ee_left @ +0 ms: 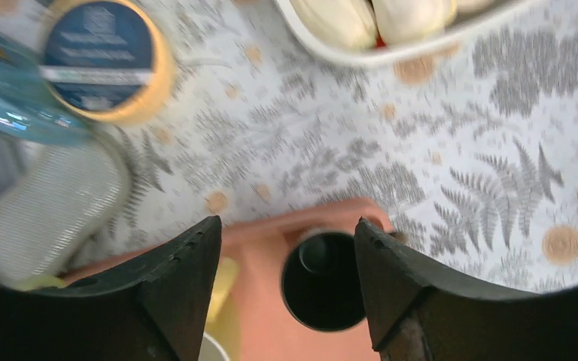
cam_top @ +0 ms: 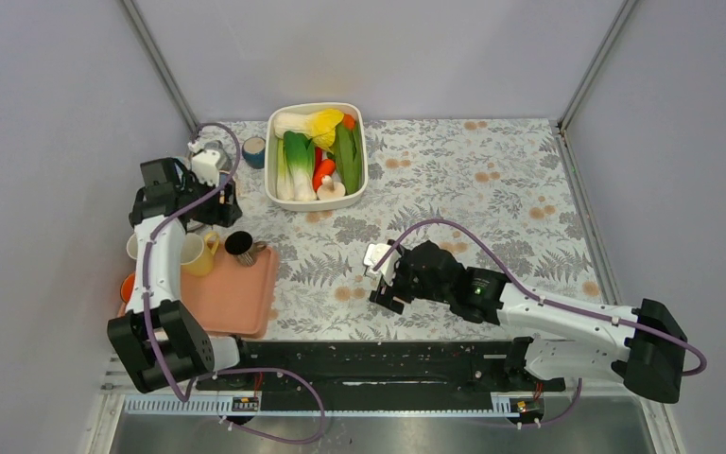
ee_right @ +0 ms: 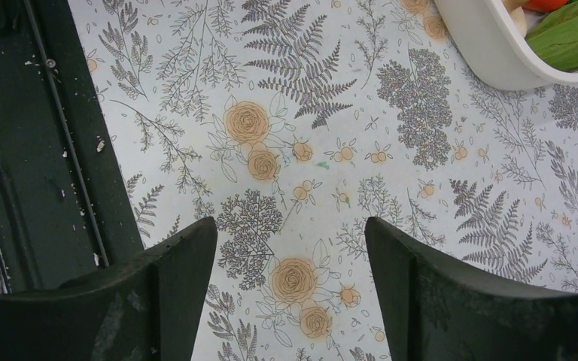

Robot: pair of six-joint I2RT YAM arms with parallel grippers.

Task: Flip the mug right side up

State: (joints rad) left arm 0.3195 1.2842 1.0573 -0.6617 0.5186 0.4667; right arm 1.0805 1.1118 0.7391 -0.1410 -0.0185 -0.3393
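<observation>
A black mug point(cam_top: 239, 244) stands on the pink tray point(cam_top: 246, 303) near its far right corner, with its dark round face towards the camera. In the left wrist view the mug point(ee_left: 322, 282) sits low between my fingers, its dark inside showing. My left gripper point(cam_top: 219, 210) is open and empty, hovering just beyond and above the mug without touching it. A yellow mug point(cam_top: 197, 253) stands upright beside the black one, and it shows in the left wrist view point(ee_left: 222, 289). My right gripper point(cam_top: 386, 298) is open and empty, low over the flowered tablecloth point(ee_right: 293, 150).
A white bowl of vegetables point(cam_top: 317, 156) stands at the back middle, and its rim shows in the left wrist view point(ee_left: 391, 53). A blue cup point(cam_top: 253, 149) stands left of it. A white cup point(cam_top: 133, 248) and an orange item point(cam_top: 128, 286) lie at the tray's left edge.
</observation>
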